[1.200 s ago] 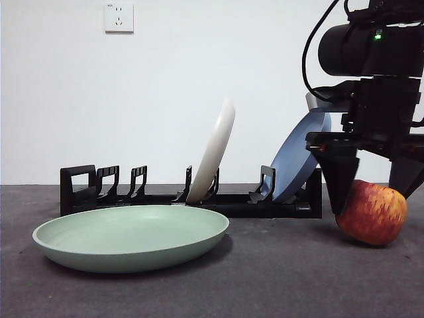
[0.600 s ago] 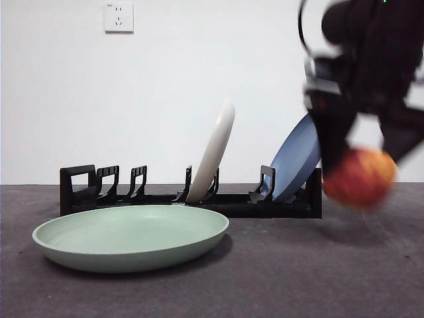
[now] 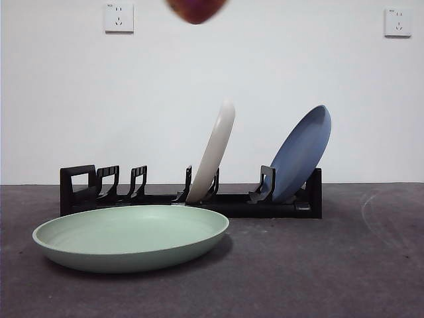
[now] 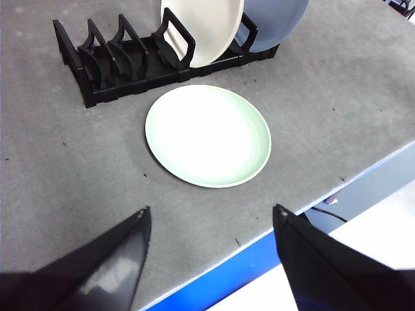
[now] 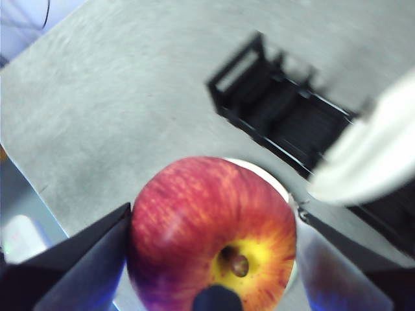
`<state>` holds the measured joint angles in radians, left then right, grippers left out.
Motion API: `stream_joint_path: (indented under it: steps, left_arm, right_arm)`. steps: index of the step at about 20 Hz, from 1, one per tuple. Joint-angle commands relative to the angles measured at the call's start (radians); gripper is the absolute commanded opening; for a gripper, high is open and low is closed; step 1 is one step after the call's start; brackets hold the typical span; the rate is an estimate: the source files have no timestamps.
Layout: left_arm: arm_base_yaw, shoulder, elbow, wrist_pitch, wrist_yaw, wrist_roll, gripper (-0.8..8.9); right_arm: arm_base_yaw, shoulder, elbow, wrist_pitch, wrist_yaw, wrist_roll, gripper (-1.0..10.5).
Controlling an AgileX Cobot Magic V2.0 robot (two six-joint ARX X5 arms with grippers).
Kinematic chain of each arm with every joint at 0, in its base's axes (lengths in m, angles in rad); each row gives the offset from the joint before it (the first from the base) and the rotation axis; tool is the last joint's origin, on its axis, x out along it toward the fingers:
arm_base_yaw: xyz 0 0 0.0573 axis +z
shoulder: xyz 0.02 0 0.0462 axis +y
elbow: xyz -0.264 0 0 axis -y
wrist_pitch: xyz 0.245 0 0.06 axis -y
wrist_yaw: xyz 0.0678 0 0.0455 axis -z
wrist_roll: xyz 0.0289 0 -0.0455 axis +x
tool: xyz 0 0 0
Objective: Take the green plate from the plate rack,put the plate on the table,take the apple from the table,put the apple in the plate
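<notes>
Apple [image 5: 214, 233] pinched between the jaws of the right gripper [image 5: 211, 249], held high over the green plate [image 3: 131, 236]. Front view catches only the apple's underside [image 3: 196, 9] at the top edge, gripper out of frame. Right wrist view gives the whole fruit, stem dimple showing, with a sliver of plate rim behind it.

Green plate lies flat on the surface [image 3: 331, 265], just in front of the rack [image 3: 192, 196]. Cream plate [image 3: 213, 154] and blue plate [image 3: 299, 154] stand tilted in rack slots.

Left gripper [image 4: 211, 259] spread, empty, well back from the plate; its view alone shows the surface's blue front edge [image 4: 214, 275].

Two wall sockets [image 3: 118, 17] behind the rack; no writing legible.
</notes>
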<state>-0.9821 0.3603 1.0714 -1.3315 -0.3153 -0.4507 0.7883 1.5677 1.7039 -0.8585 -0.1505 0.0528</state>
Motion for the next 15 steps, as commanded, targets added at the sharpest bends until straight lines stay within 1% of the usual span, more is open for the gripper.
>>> stream_joint_path:
  steps: [1, 3, 5, 10, 12, 15]
  left_arm:
    - [-0.002, 0.002, -0.005, 0.0, -0.004, -0.009, 3.13]
    - [-0.002, 0.002, -0.005, 0.0, -0.004, -0.009, 3.13]
    - [-0.002, 0.002, -0.005, 0.0, -0.003, -0.009, 3.13]
    - [-0.002, 0.002, -0.005, 0.0, -0.003, -0.009, 3.13]
    - [-0.002, 0.002, -0.005, 0.0, -0.003, -0.009, 3.13]
    - [-0.002, 0.002, -0.005, 0.0, -0.003, -0.009, 3.13]
  right_arm:
    - [0.061, 0.084, 0.03, 0.007, 0.029, 0.003, -0.2]
    - [0.097, 0.153, 0.045, 0.014, 0.033, 0.003, -0.2]
    - [0.119, 0.217, 0.046, 0.021, 0.081, 0.001, -0.2]
    - [0.123, 0.341, 0.046, 0.018, 0.17, -0.002, -0.2]
    - [0.123, 0.378, 0.046, 0.018, 0.19, -0.002, -0.2]
    - [0.122, 0.424, 0.046, 0.019, 0.196, -0.004, -0.2]
